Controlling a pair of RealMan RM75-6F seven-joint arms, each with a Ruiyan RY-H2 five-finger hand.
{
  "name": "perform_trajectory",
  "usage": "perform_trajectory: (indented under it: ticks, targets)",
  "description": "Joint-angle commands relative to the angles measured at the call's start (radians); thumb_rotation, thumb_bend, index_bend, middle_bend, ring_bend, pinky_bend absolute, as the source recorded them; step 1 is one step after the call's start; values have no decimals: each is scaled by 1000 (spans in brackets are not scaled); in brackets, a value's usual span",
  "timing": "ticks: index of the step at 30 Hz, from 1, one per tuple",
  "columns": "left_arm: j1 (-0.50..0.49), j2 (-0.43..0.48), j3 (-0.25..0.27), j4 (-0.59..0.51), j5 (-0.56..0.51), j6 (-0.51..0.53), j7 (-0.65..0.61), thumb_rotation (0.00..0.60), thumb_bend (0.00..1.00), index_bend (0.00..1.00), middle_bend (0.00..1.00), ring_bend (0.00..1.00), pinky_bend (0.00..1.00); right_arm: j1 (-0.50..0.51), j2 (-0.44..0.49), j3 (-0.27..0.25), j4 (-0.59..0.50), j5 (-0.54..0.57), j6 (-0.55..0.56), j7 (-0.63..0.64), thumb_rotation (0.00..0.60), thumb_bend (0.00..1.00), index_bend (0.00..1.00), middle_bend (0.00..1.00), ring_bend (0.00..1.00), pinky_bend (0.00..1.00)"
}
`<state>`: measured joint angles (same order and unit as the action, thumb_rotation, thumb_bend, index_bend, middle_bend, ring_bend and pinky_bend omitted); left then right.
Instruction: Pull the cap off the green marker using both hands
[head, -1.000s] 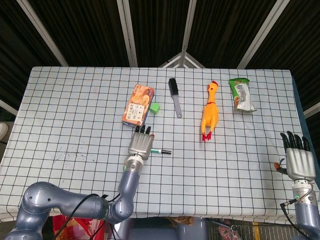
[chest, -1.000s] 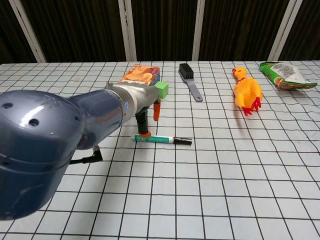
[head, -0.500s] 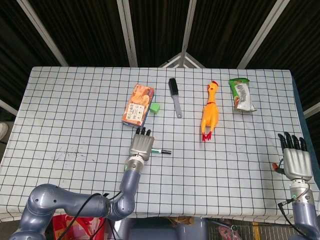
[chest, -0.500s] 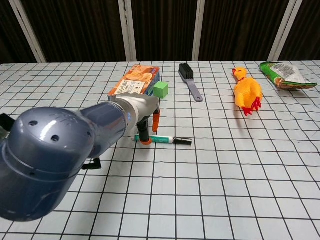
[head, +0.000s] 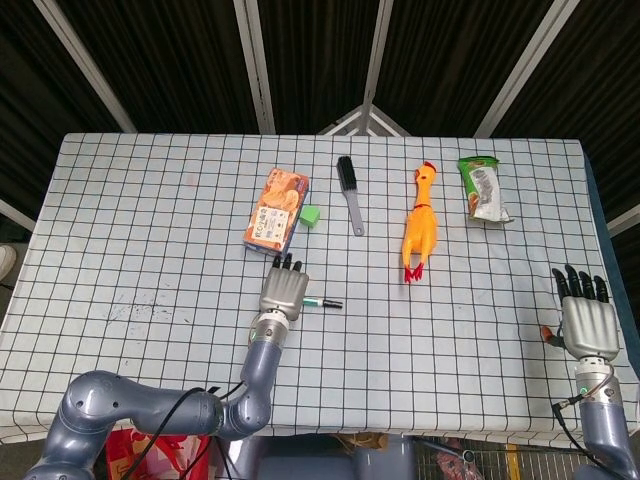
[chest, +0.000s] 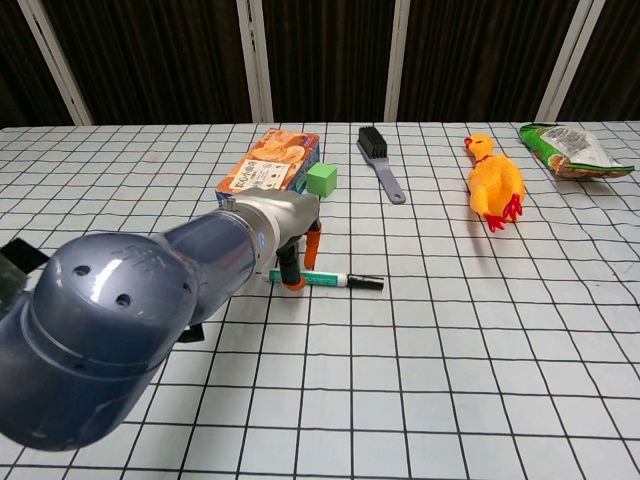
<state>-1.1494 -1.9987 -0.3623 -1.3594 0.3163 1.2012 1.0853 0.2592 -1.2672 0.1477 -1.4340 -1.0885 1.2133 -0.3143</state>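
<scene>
The green marker (head: 323, 302) lies flat on the checked tablecloth, its black cap (chest: 367, 284) pointing right. My left hand (head: 283, 291) hovers over the marker's left end with its fingers stretched out and apart. In the chest view, the orange fingertips (chest: 292, 279) reach down to that end of the marker (chest: 330, 279) and touch or nearly touch it without gripping. My right hand (head: 588, 320) is far off at the table's right front edge, fingers extended, holding nothing. It does not show in the chest view.
Behind the marker lie an orange snack box (head: 275, 208) and a small green cube (head: 310, 214). Further back and right are a black brush (head: 349, 182), a yellow rubber chicken (head: 420, 225) and a green snack bag (head: 483, 188).
My left forearm has sunk lower and closer to the chest camera, and the fingertips have settled at the marker's left end. The right hand has sunk slightly. The marker has not moved.
</scene>
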Motion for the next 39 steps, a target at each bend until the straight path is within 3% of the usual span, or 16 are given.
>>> perform_trajectory:
  ticks: [1,10,39]
  targets:
    - [0,-6,3,7,13,2,-5,600,481,489,154,0,0,0,-6,0,9,1,-4,6,600,246,101,49,40,36]
    - [4,-10,5,5,28,17,3,600,481,398,145,0,0,-1,-22,-4,40,-3,-14,26,600,246,101,49,40,36]
    - [11,-46,11,51,64,-6,10,600,483,460,146,0,0,1,-66,-7,118,-11,-40,56,600,246,101,49,40,36]
